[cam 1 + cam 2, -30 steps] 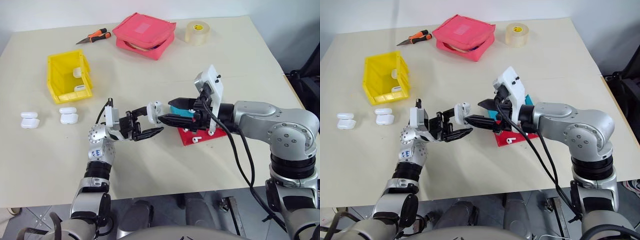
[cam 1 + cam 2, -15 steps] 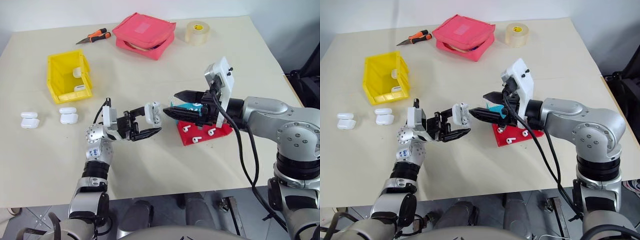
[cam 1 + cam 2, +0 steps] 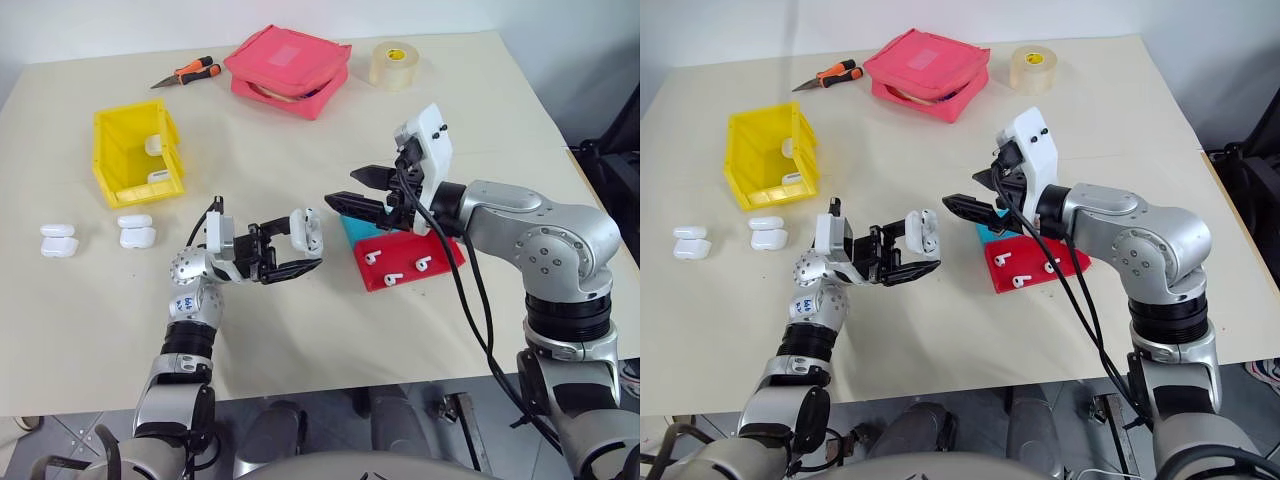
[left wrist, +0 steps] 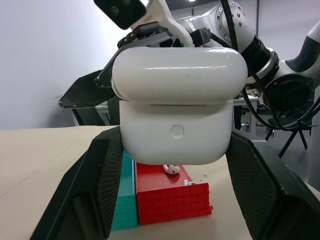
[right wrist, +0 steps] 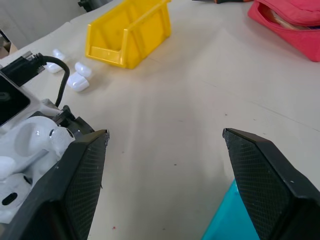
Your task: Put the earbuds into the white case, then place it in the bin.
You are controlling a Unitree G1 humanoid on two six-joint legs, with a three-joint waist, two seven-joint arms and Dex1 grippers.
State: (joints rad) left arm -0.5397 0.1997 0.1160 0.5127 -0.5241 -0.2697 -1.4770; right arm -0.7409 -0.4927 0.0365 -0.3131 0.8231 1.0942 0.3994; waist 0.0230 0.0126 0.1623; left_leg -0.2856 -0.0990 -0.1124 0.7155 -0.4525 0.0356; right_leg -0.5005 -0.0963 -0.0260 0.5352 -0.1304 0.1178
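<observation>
While the left gripper (image 3: 296, 247) clamps the white case (image 3: 309, 229) above the table (image 3: 480, 110), the right gripper (image 3: 354, 192) hangs just right of it, fingers spread wide and holding nothing. Three earbuds (image 3: 394, 276) lie in the red tray (image 3: 437, 275); the bin (image 3: 120, 171) sits far left.

Right arm (image 3: 540, 225) showing as broad silver-grey cylindrical segments with dark ringed joints and small round screw heads, black cables looping along it, and a white camera block (image 3: 427, 160) — dotted with dark screws — riding on the wrist. Left arm (image 3: 190, 330) appearing slimmer — silver shells alternating with black ribbed joints, a rounded wrist housing bearing blue markings, a thin black cable arching over a small white block. Right gripper (image 3: 342, 188) and left gripper (image 3: 312, 245) both carrying black tapering fingers, their inner faces (image 5: 82, 180) showing a fine mesh texture.
</observation>
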